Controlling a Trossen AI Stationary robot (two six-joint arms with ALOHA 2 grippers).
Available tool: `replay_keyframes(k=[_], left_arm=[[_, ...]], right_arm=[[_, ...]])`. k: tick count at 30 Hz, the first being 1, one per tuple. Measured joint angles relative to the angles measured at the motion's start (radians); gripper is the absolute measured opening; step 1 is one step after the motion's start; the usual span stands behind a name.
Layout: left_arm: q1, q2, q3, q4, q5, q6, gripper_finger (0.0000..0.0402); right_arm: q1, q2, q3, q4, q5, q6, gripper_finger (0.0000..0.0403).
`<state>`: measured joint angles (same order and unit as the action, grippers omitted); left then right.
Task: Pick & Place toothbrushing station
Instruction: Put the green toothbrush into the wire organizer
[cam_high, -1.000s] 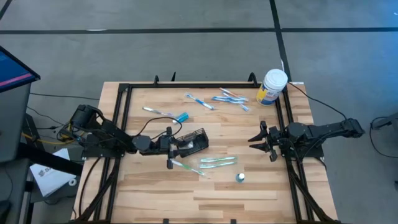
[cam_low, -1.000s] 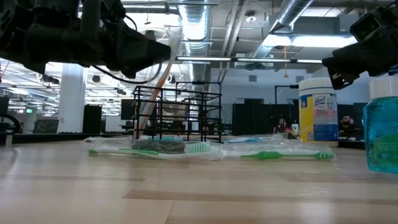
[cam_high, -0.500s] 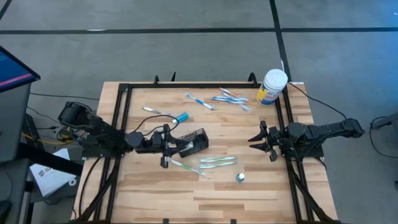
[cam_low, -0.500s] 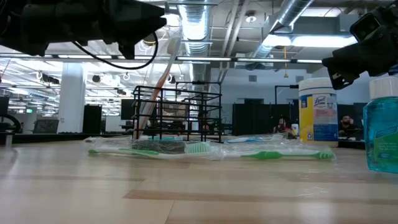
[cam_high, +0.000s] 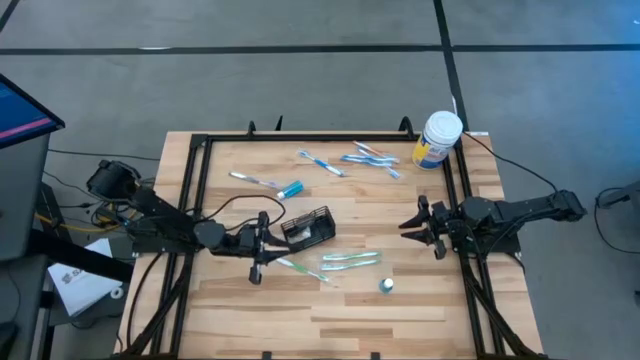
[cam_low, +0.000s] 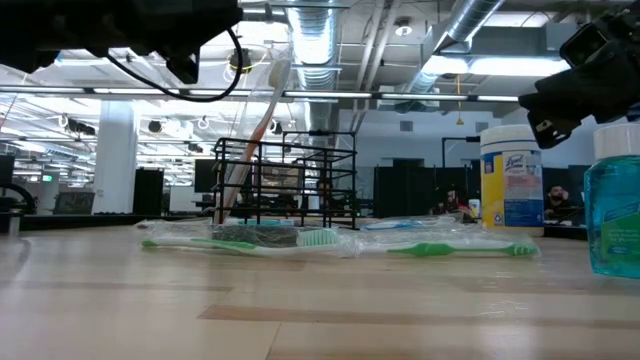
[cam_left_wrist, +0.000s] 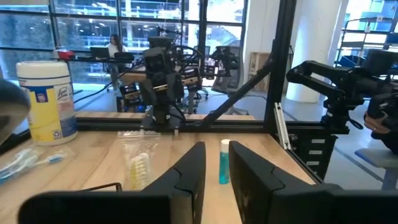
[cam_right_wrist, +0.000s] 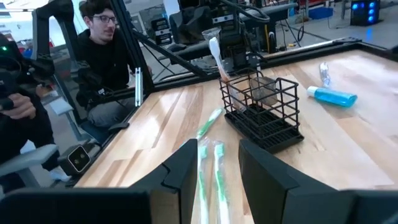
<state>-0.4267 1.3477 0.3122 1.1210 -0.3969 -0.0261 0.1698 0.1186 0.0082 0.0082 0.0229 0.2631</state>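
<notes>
High view: the toothbrushing station (cam_high: 309, 226), a small black wire-mesh holder, stands upright near the bench (cam_high: 400, 310) centre. A toothbrush (cam_right_wrist: 216, 55) stands in one end compartment, leaning slightly; another compartment holds a brownish, rounded item in the right wrist view.

Left gripper (cam_high: 258, 256) sits just beside the holder on the left-arm side, apart from it, above the bench. Left wrist view: its two dark fingers (cam_left_wrist: 191, 169) are apart w/ a narrow gap, nothing between them.

Right gripper (cam_high: 414, 225) hangs at the right side of the bench, well apart from the holder, pointed toward it. Right wrist view: fingers (cam_right_wrist: 186, 163) apart, nothing clamped.

Other items:
- Wrapped green toothbrushes (cam_high: 350, 260) lie flat near the holder, toward the bench's front edge.
- Small blue bottle (cam_high: 386, 286) stands near them.
- White canister (cam_high: 438, 139) w/ yellow-blue label at the far right corner.
- More wrapped brushes (cam_high: 370, 158) lie along the far side.

A person (cam_right_wrist: 102, 59) sits beyond the bench edge.
</notes>
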Motion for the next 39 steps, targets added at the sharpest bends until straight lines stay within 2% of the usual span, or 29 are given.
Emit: replay_keyframes(k=[4,7,18,26,30,39], left_arm=[[0.0,-0.003,0.0,0.001,-0.001,0.0,0.0054],[0.0,-0.003,0.0,0.001,-0.001,-0.001,0.0054],[0.0,-0.003,0.0,0.002,-0.003,-0.01,0.0056],[0.0,-0.003,0.0,0.002,0.001,-0.012,0.0056],[0.0,-0.003,0.0,0.002,0.001,-0.013,0.0056],[-0.006,-0.003,0.0,0.002,0.002,-0.013,0.0054]], right_arm=[[0.017,0.043,0.002,0.002,-0.016,0.015,0.0109],[0.028,0.127,0.024,0.004,-0.018,0.026,0.0105],[0.032,0.589,0.157,0.15,-0.02,-0.013,0.0073],[0.038,0.926,0.33,0.156,-0.05,-0.092,0.0071],[0.056,1.058,0.424,0.157,-0.103,-0.138,0.0071],[0.078,1.298,0.562,0.15,-0.105,-0.196,0.0071]])
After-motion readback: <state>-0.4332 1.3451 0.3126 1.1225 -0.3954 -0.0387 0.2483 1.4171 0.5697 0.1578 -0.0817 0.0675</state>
